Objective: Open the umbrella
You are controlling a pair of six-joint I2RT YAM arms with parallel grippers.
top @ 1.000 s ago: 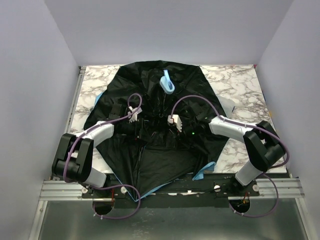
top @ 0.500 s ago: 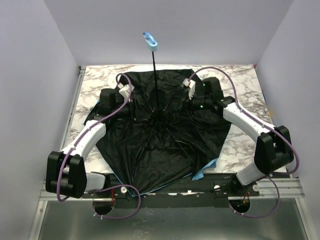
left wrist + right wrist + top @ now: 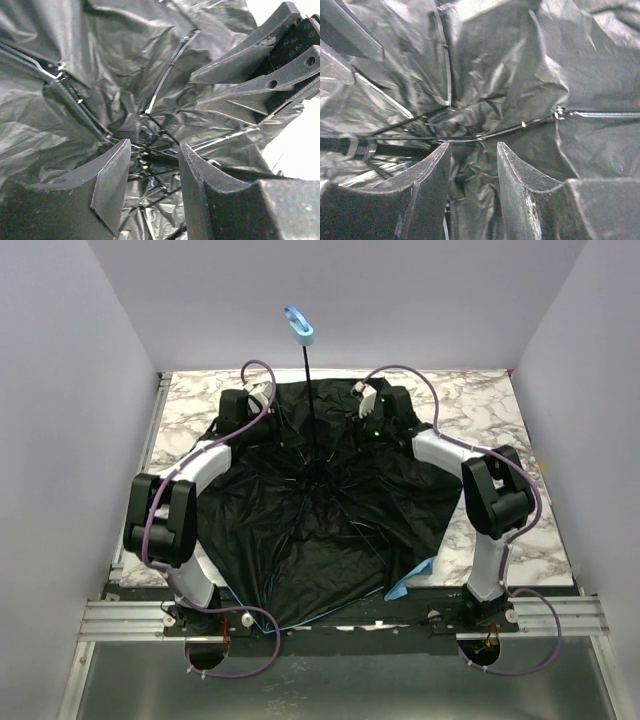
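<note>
While the umbrella (image 3: 330,540) lies spread, shaft (image 3: 311,405) upright, the left gripper (image 3: 152,165) at eleven o'clock and right gripper (image 3: 472,157) at one o'clock both stand released.

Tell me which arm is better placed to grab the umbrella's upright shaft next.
Left, narrowly: left gripper and right gripper are open flanking the shaft, but ribs converge between the left's fingers.

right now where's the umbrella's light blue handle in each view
top external: the handle sits upper centre, on top of the thin black shaft that stands up from the spread canopy.
left wrist: not in it; black canopy and ribs, the shaft and the other gripper's fingers.
right wrist: not in it; again black canopy and ribs, the shaft and the other gripper's fingers.
shared landmark: the crinkled black inside of the canopy with its thin ribs.
</note>
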